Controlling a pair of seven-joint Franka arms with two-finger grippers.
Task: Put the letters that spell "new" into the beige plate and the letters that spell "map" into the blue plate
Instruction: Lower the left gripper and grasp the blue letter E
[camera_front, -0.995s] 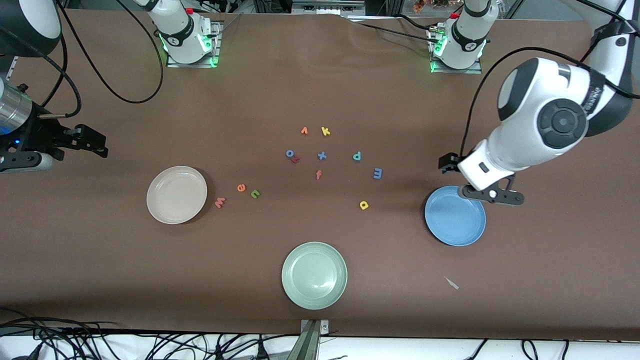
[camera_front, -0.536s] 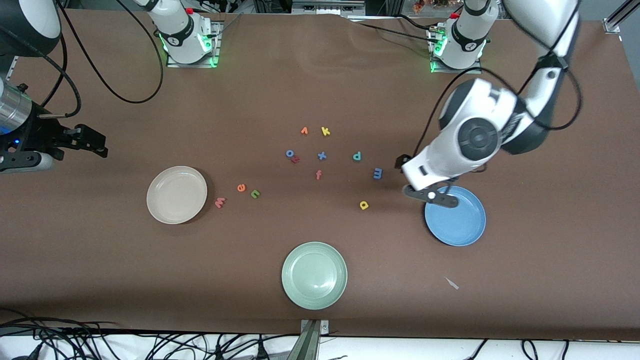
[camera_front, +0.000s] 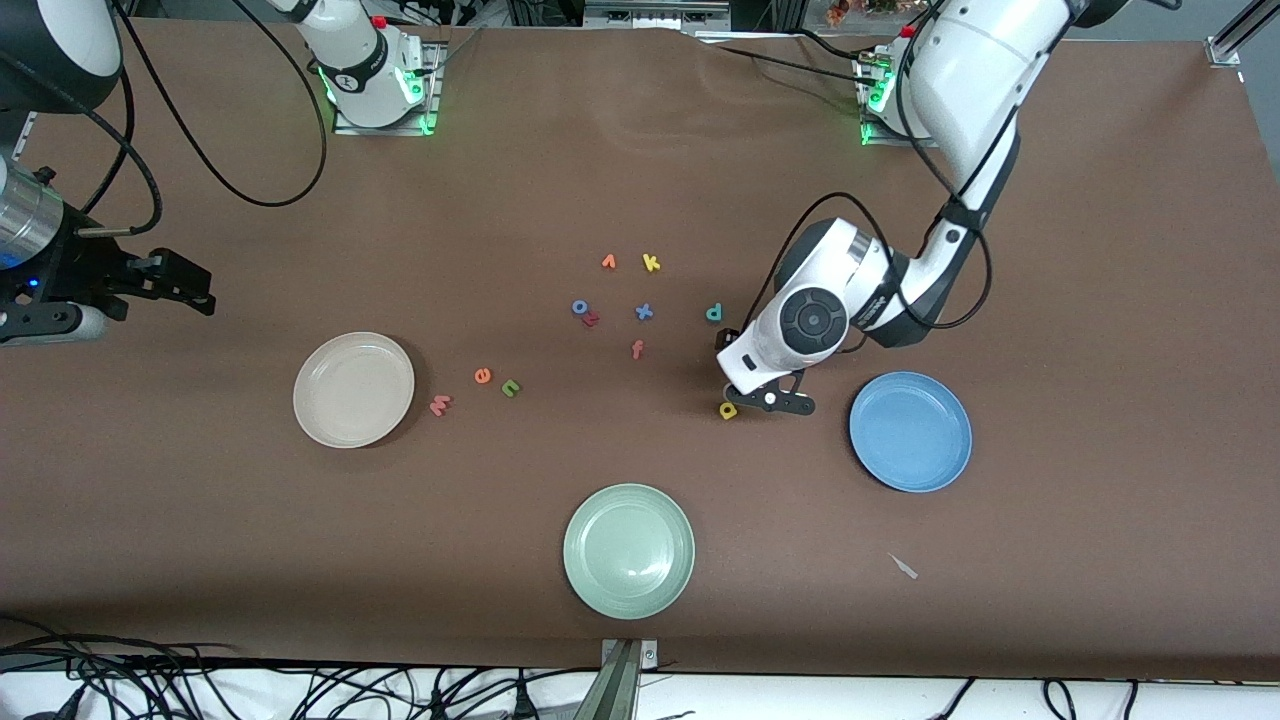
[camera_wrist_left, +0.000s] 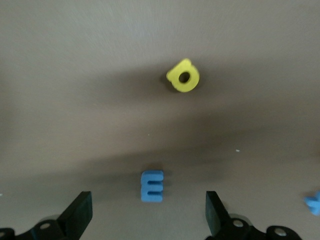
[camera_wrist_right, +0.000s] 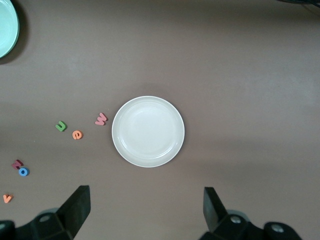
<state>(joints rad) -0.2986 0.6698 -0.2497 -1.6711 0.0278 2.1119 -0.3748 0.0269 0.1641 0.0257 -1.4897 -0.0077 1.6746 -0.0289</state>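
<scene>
While wide open, left hand (camera_wrist_left: 145, 220) over blue m (camera_wrist_left: 151, 185), seemingly untouched

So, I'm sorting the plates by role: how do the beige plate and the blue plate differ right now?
The beige plate is cream and sits toward the right arm's end; the blue plate is medium blue, toward the left arm's end. The pink w lies close beside the beige plate; no letter lies that close to the blue plate. Both are round, similar-sized and hold no letters.
</scene>
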